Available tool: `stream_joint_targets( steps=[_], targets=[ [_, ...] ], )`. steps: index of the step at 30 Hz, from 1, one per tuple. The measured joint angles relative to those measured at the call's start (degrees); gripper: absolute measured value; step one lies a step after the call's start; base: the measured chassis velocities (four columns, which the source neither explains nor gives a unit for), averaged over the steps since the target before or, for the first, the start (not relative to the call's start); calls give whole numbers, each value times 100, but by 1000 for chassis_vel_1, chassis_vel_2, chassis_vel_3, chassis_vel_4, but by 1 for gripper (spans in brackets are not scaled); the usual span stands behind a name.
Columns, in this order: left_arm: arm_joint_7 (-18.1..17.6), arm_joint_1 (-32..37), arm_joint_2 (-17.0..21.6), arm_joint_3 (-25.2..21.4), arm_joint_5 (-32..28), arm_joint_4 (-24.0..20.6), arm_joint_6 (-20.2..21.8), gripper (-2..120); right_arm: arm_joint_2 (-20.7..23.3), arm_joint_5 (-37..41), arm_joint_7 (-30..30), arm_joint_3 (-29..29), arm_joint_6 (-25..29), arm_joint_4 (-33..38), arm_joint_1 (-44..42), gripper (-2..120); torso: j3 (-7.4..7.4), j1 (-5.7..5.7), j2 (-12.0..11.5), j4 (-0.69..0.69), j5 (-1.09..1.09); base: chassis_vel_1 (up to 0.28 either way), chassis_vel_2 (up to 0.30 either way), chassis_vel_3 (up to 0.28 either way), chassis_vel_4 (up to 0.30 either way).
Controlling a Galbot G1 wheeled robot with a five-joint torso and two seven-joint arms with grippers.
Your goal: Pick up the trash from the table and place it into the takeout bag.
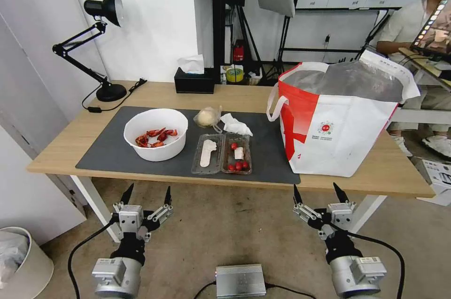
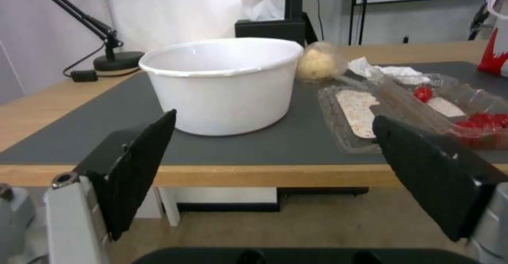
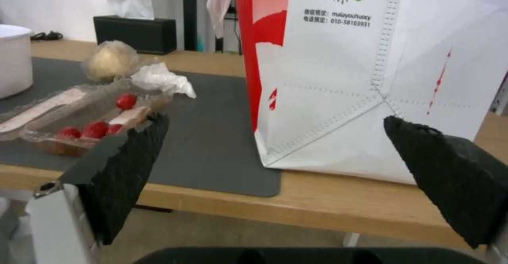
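On the dark mat of the table (image 1: 61,149) lies the trash: a white bowl (image 1: 155,134) (image 2: 225,83) holding red crayfish shells, a clear hinged tray (image 1: 222,153) (image 2: 423,111) (image 3: 79,113) with red tomatoes, a crumpled napkin (image 1: 235,125) (image 3: 161,79) and a pale plastic-wrapped bundle (image 1: 207,117) (image 2: 317,63) (image 3: 109,60). The takeout bag (image 1: 338,120) (image 3: 381,77), white with a red side, stands open at the table's right. My left gripper (image 1: 146,192) (image 2: 272,145) hangs open before the table's front edge, below the bowl. My right gripper (image 1: 319,192) (image 3: 275,145) is open below the bag.
A black tissue box (image 1: 194,80) stands at the table's back edge and a black desk lamp (image 1: 94,45) at the back left. A white bin (image 1: 23,266) sits on the floor at the left. Bare floor lies between me and the table.
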State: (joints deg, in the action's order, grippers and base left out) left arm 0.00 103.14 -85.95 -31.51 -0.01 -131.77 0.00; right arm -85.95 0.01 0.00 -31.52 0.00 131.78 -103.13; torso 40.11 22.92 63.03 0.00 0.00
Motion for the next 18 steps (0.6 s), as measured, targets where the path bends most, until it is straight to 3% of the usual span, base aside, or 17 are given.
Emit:
stream_joint_targets(
  steps=[18],
  targets=[
    [0,0,0,0,0,0,0,100,0,0,0,0,0,0,0,100,0,0,0,0,0,0,0,0,0]
  ],
)
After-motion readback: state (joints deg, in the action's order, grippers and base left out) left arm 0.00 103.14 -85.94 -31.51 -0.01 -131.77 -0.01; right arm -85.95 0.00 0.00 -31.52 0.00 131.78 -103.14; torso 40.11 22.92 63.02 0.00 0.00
